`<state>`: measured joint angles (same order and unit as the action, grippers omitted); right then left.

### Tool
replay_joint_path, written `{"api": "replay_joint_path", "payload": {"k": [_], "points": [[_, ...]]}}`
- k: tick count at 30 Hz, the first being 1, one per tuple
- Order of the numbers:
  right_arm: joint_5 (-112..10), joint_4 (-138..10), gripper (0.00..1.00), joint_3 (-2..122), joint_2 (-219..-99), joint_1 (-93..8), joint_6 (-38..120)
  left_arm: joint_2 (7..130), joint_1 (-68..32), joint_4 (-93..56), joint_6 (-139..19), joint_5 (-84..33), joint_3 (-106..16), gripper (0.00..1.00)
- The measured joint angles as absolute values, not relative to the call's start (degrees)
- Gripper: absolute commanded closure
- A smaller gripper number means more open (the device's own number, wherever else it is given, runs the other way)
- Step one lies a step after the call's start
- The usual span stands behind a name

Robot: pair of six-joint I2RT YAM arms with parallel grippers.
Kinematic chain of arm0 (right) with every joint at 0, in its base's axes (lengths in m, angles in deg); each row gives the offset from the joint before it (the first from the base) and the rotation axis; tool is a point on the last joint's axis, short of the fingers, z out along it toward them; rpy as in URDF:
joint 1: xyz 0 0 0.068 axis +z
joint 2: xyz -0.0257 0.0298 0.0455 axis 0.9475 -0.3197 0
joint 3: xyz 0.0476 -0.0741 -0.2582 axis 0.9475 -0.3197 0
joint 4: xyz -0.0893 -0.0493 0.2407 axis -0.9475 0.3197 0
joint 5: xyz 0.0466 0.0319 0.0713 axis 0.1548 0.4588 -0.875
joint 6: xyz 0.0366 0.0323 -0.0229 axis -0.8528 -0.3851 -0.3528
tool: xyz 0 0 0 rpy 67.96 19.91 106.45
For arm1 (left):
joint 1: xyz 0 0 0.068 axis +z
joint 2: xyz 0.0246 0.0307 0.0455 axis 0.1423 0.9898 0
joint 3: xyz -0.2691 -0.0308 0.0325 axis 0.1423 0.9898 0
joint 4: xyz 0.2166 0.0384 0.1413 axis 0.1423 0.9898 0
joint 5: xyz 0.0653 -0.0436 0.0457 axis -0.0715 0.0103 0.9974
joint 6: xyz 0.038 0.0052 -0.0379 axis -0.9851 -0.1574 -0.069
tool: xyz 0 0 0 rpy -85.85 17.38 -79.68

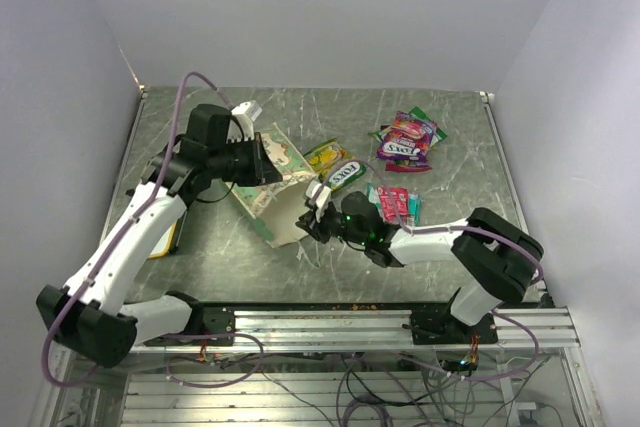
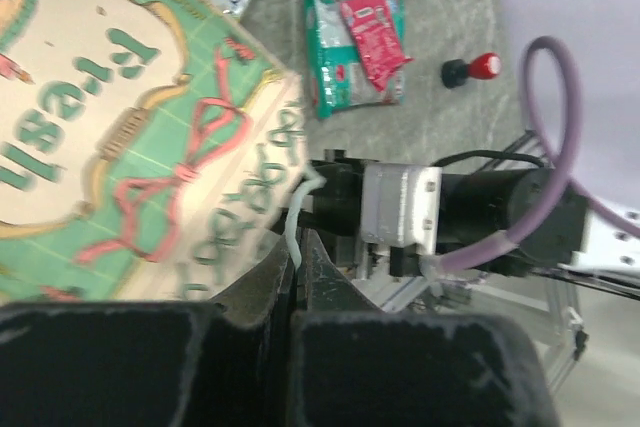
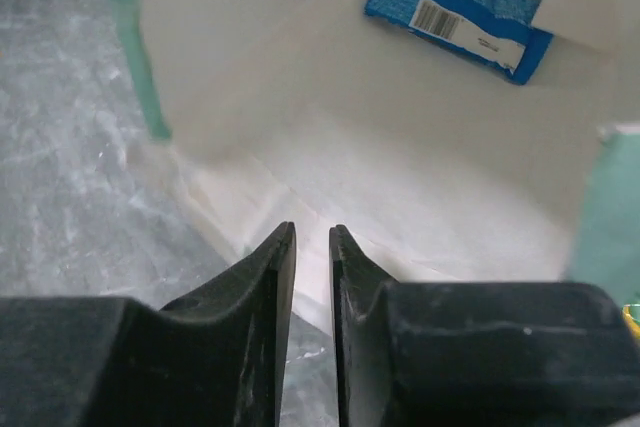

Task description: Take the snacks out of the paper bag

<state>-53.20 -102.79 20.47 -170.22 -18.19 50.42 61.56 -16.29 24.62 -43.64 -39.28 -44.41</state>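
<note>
The mint-green paper bag (image 1: 272,183) lies on its side with its mouth toward the right arm. My left gripper (image 1: 262,159) is shut on its thin white string handle (image 2: 297,215), beside the printed front (image 2: 120,137). My right gripper (image 3: 312,232) is at the bag's mouth (image 1: 315,209), jaws a narrow gap apart and empty. A blue packet (image 3: 455,17) lies deep inside the bag on its pale lining (image 3: 330,127). Outside lie a yellow-green packet (image 1: 325,156), a teal-red packet (image 1: 393,203), also seen in the left wrist view (image 2: 355,47), and pink-purple packets (image 1: 408,139).
A small red-topped black button (image 2: 473,70) stands on the marbled table (image 1: 450,107) right of the teal-red packet. A yellow-edged flat object (image 1: 168,237) lies under the left arm at the table's left edge. White walls close in the back and sides.
</note>
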Motion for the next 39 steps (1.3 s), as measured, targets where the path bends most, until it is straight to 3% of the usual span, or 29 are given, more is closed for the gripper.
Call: {"api": "replay_joint_path", "payload": {"k": [5, 9, 17, 21, 24, 28, 35, 39], "points": [[-53.79, -116.32, 0.64, 15.64, -173.04, -17.2, 55.12, 56.73, -16.29, 23.0, -38.83, -42.41, -42.85, 0.93], [-53.97, -125.04, 0.61, 16.03, -178.18, -16.9, 57.88, 57.1, -16.29, 20.12, -35.01, -44.44, -42.9, 0.93], [-51.83, -128.23, 0.53, 16.53, -176.91, -15.45, 55.91, 60.14, -16.29, 20.95, -34.44, -44.48, -43.62, 0.93], [-51.45, -123.62, 0.48, 10.37, -162.2, -14.49, 51.78, 59.99, -16.29, 21.1, -34.38, -44.44, -42.61, 0.93], [-51.21, -115.82, 0.36, 7.4, -151.51, -14.14, 49.51, 58.96, -16.29, 21.41, -34.44, -44.13, -40.71, 0.93], [-47.13, -98.99, 0.34, 7.4, -140.56, -14.51, 48.13, 57.49, -16.29, 22.52, -34.4, -43.8, -36.71, 0.93], [-40.81, -79.71, 0.34, 10.02, -138.83, -22.29, 42.91, 56.44, -19.63, 16.25, -26.81, -46.43, -19.97, 0.93], [-40.35, -76.98, 0.35, 10.63, -139.8, -26.67, 39.95, 62.74, -25.93, 17.27, -25.92, -46.58, -22.16, 0.93]]}}
